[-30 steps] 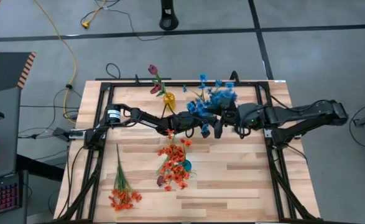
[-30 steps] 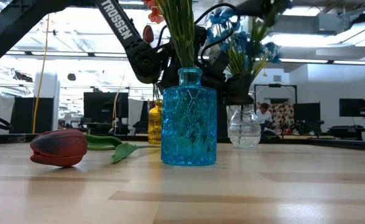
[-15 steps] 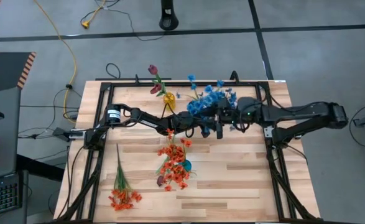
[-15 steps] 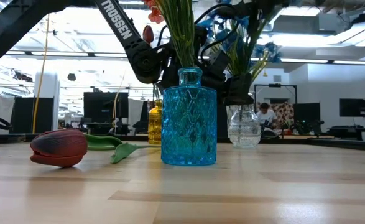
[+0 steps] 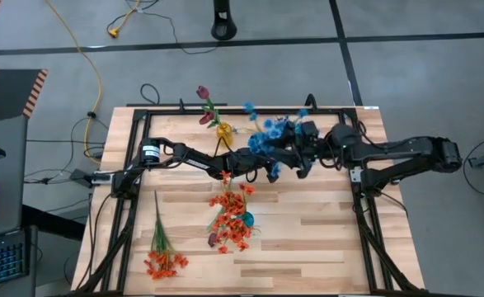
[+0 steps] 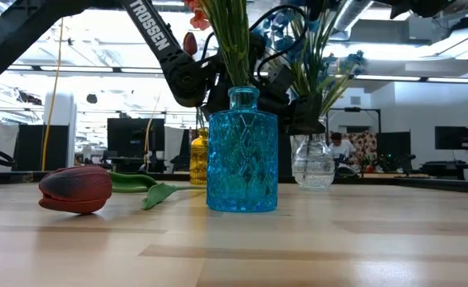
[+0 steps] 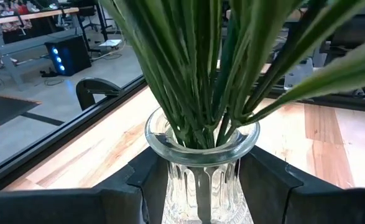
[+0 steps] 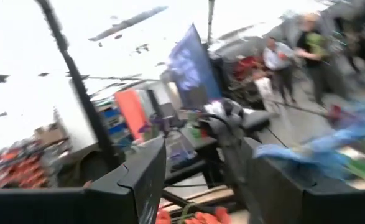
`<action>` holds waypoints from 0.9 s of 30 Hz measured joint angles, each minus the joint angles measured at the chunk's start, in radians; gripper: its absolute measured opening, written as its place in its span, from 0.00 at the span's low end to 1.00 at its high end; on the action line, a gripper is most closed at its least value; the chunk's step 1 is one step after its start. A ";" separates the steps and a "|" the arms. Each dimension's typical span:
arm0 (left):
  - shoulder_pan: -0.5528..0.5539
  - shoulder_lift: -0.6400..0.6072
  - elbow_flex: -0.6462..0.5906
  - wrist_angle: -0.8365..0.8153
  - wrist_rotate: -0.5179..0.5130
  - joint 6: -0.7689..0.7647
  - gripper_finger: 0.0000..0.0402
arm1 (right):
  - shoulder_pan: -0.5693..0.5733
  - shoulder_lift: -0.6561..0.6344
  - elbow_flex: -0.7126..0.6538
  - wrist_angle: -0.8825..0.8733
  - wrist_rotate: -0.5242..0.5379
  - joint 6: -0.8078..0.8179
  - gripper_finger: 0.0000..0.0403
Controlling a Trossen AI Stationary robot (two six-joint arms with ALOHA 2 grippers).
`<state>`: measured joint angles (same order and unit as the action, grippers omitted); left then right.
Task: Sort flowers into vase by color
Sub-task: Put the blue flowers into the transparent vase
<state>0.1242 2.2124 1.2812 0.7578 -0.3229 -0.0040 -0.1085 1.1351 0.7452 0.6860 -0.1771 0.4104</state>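
Wood planks form the counter [image 5: 307, 231], and nearest its front edge an orange-red spray [image 5: 162, 257] is seen lying flat at the left. Just beyond, towards the middle, a blue glass vase [image 6: 242, 151] stands upright holding orange-red flowers [image 5: 232, 216], and a dark maroon bud [image 6: 75, 189] lies on its side beside it. Farther back, a clear glass vase [image 7: 202, 168] is bracketed by the left claw [image 7: 204, 180], whose fingers [image 7: 148, 177] are set against both sides of the glass in a pinch; green stems [image 7: 201, 68] of the blue flowers [image 5: 273, 136] are packed into its neck. The right claw [image 5: 306, 165] is held just beside these blue blossoms, above the counter, with its fingers [image 8: 142, 180] spread and nothing between them. At the far edge, a yellow vase [image 5: 223, 129] holds a maroon tulip [image 5: 202, 92]. Beyond the counter, a seated person [image 6: 341, 147] is visible in the room.
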 joint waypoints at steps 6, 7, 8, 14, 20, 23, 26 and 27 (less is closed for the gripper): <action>0.000 0.000 0.000 0.000 0.000 0.000 0.39 | 0.000 0.000 0.000 0.001 -0.091 -0.096 0.58; 0.000 0.000 0.000 0.000 0.000 0.000 0.39 | 0.000 0.000 0.000 -0.002 -0.100 -0.126 0.58; 0.000 0.000 0.000 0.000 0.000 0.000 0.39 | 0.000 0.000 0.000 -0.005 -0.113 -0.157 0.58; 0.000 0.000 0.000 0.000 0.000 0.000 0.39 | -0.012 -0.017 0.001 0.004 -0.119 -0.152 0.58; 0.000 0.000 0.000 0.000 -0.001 0.000 0.39 | -0.019 -0.069 0.001 0.003 -0.116 -0.155 0.58; 0.000 0.000 0.000 0.000 -0.001 0.000 0.39 | -0.018 -0.106 0.001 0.003 -0.116 -0.159 0.58; 0.000 0.000 0.000 0.000 -0.002 -0.001 0.39 | -0.018 -0.144 0.001 -0.035 -0.116 -0.206 0.58; 0.000 0.000 0.000 0.000 -0.002 0.000 0.39 | -0.017 -0.158 0.001 -0.057 -0.114 -0.223 0.58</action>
<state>0.1238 2.2124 1.2812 0.7582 -0.3252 -0.0044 -0.1255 0.9775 0.7464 0.6288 -0.2914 0.1874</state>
